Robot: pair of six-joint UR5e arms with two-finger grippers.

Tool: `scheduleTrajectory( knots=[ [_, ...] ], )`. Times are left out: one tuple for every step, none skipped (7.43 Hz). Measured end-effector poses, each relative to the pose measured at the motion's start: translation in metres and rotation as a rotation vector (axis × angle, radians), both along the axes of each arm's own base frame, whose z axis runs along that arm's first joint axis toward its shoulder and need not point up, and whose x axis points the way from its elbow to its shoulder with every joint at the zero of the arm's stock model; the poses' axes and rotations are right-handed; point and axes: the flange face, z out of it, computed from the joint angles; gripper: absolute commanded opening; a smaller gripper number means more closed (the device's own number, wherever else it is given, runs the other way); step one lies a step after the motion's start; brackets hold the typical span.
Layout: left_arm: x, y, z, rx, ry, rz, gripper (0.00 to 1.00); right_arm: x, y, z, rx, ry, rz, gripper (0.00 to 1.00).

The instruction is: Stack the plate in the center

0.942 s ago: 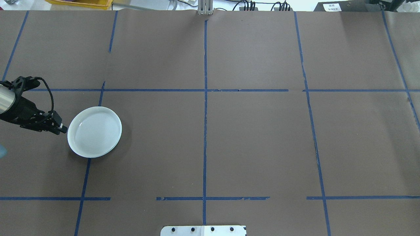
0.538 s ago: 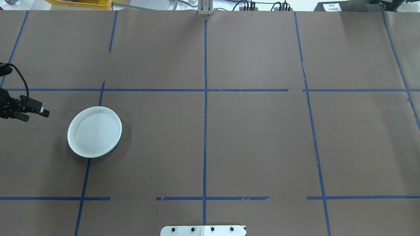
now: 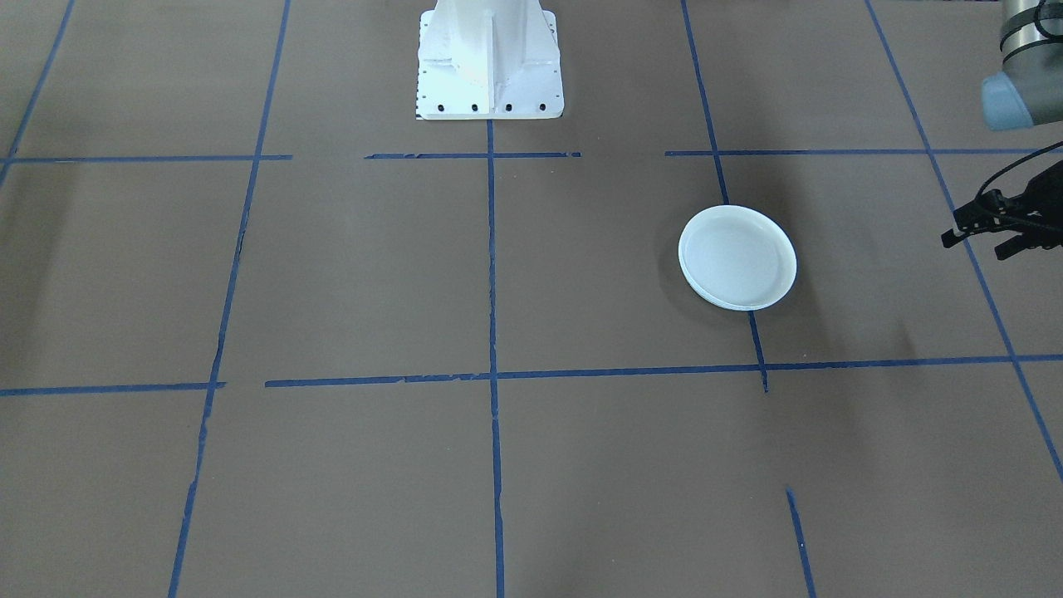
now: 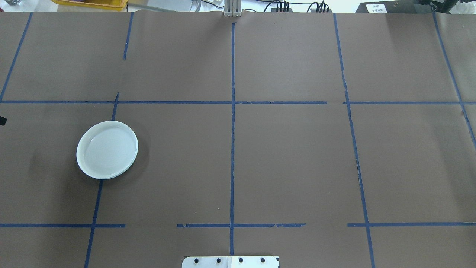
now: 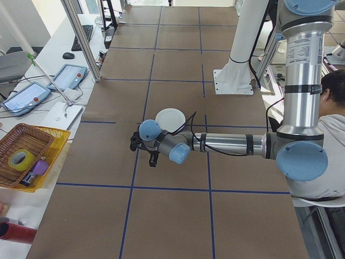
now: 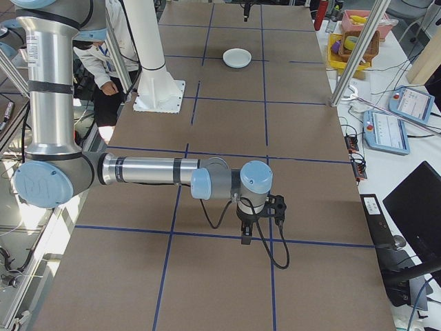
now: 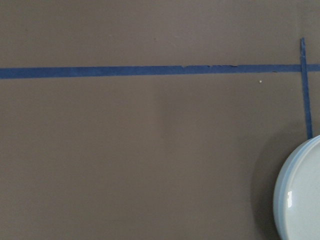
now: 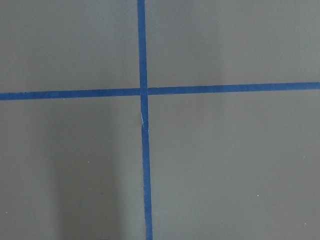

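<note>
A pale bluish-white round plate (image 4: 107,149) lies flat on the brown table, left of the middle, also seen as the plate (image 3: 737,257) and the plate (image 7: 300,200). Its own underside shows under its near edge. My left gripper (image 3: 973,247) hovers apart from the plate toward the table's left end, open and empty; only its tip (image 4: 2,120) shows overhead. My right gripper (image 6: 246,234) hangs over bare table far from the plate, and I cannot tell its state.
Blue tape lines (image 4: 232,111) divide the table into squares. The white robot pedestal (image 3: 488,62) stands at the robot's side. A yellow tray with a wicker basket (image 5: 29,156) and tablets (image 5: 69,76) lie beyond the far edge. A person (image 5: 331,135) sits by the base.
My left gripper has drawn back leftward from the plate's left rim and has almost left the overhead view. The plate has stayed in place.
</note>
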Motion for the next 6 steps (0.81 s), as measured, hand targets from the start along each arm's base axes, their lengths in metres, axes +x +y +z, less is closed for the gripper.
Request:
scheduleTrajectory(
  knots=[
    [-0.035, -0.004, 0.007, 0.013, -0.067, 0.009, 1.0, 0.0, 0.0, 0.0, 0.0, 0.0, 0.0, 1.0],
    [-0.069, -0.006, 0.007, 0.011, -0.12, 0.013, 1.0, 0.0, 0.0, 0.0, 0.0, 0.001, 0.0, 1.0],
    [-0.095, -0.006, 0.004, 0.002, -0.142, 0.004, 1.0, 0.0, 0.0, 0.0, 0.0, 0.001, 0.0, 1.0],
    [-0.111, -0.003, 0.003, -0.008, -0.145, -0.011, 1.0, 0.0, 0.0, 0.0, 0.0, 0.001, 0.0, 1.0],
    [-0.118, 0.001, 0.006, -0.017, -0.151, -0.019, 1.0, 0.0, 0.0, 0.0, 0.0, 0.001, 0.0, 1.0],
    [-0.121, 0.005, 0.012, -0.025, -0.167, -0.022, 1.0, 0.0, 0.0, 0.0, 0.0, 0.001, 0.0, 1.0]
  ],
)
